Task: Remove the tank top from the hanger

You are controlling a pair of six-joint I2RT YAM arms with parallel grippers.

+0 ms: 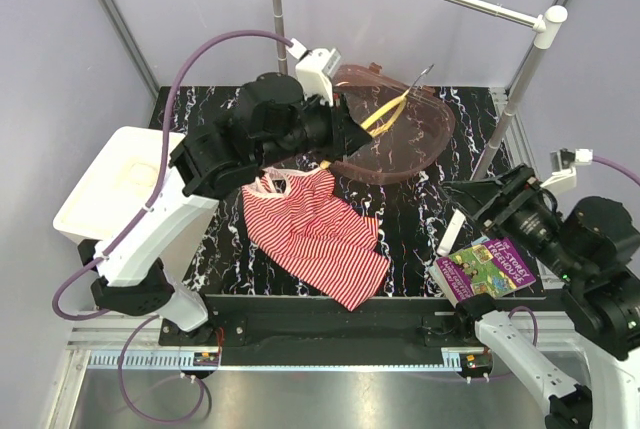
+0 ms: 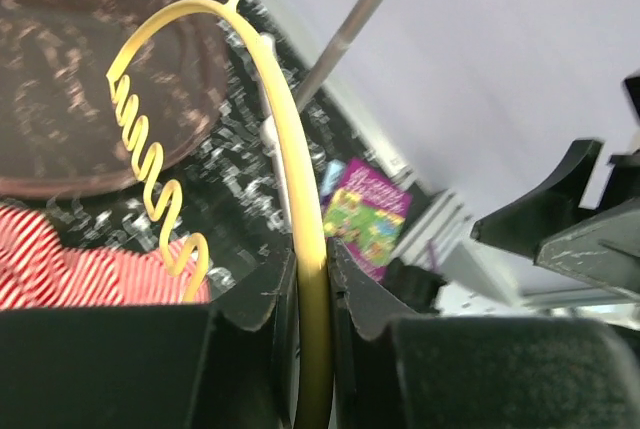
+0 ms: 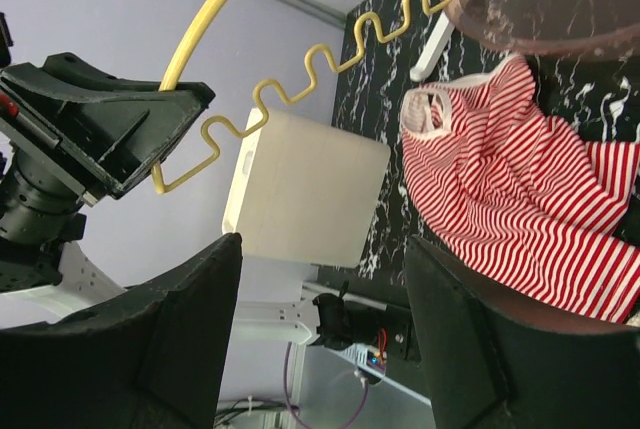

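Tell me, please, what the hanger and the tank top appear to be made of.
The hanger looks like smooth, glossy yellow plastic with a moulded wavy bar; its hook seems thin silvery metal. The tank top appears soft, matte fabric, lying in folds.

The tank top (image 1: 320, 229) is soft matt cloth, the hanger (image 2: 287, 149) smooth glossy plastic, the bench (image 1: 425, 211) a marble-look black surface, the bowl (image 1: 425, 134) translucent brownish plastic.
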